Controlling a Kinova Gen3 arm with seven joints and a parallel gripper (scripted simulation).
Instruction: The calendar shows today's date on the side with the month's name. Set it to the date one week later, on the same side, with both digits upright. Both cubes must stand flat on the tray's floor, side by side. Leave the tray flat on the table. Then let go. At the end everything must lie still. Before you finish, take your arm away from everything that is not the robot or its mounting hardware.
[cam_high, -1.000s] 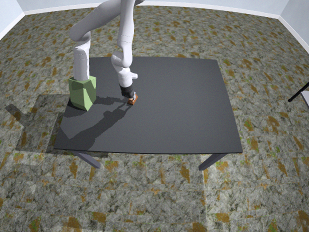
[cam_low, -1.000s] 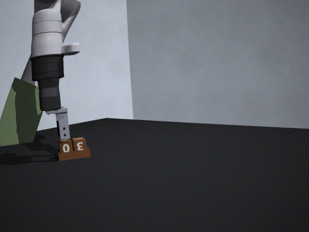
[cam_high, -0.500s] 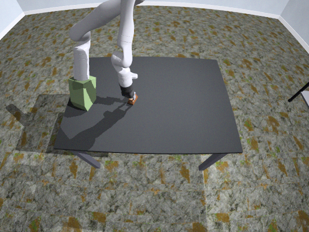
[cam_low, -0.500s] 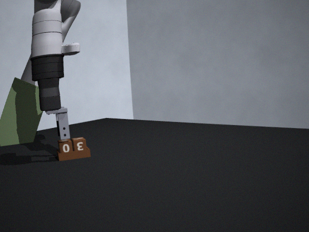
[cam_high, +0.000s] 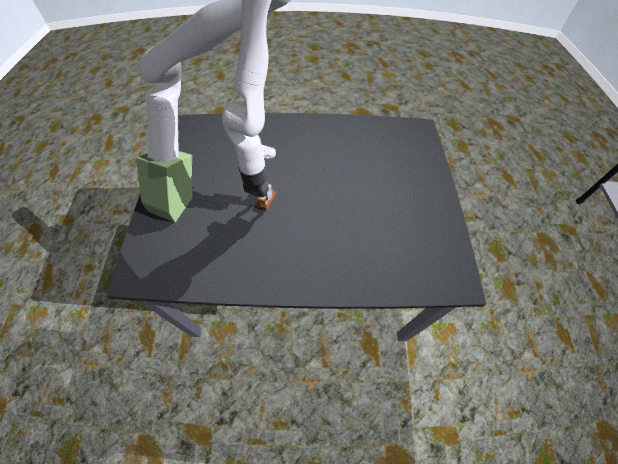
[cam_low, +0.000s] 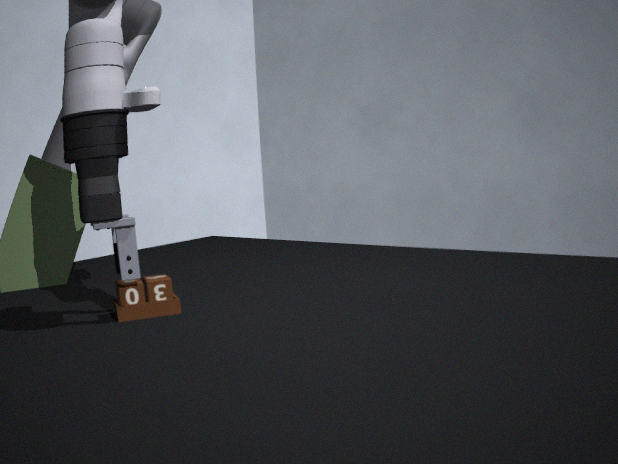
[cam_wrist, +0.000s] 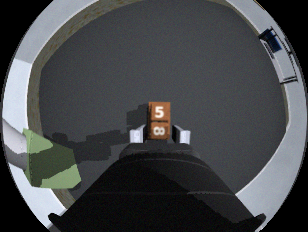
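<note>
Two brown, wood-like cubes (cam_low: 145, 291) sit in a little brown tray (cam_low: 148, 309) on the smooth dark surface (cam_low: 350, 350). Right above, the gripper (cam_wrist: 158, 136) stands wide open (holding nothing), fingers straddling one cube.

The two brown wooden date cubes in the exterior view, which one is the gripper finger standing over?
The brown cube showing 0, left of the cube showing an upside-down 3; the open gripper's grey finger hangs directly above it.

Green pedestal (cam_high: 165, 187) blocks left; table (cam_high: 350, 210) rightward open.
</note>
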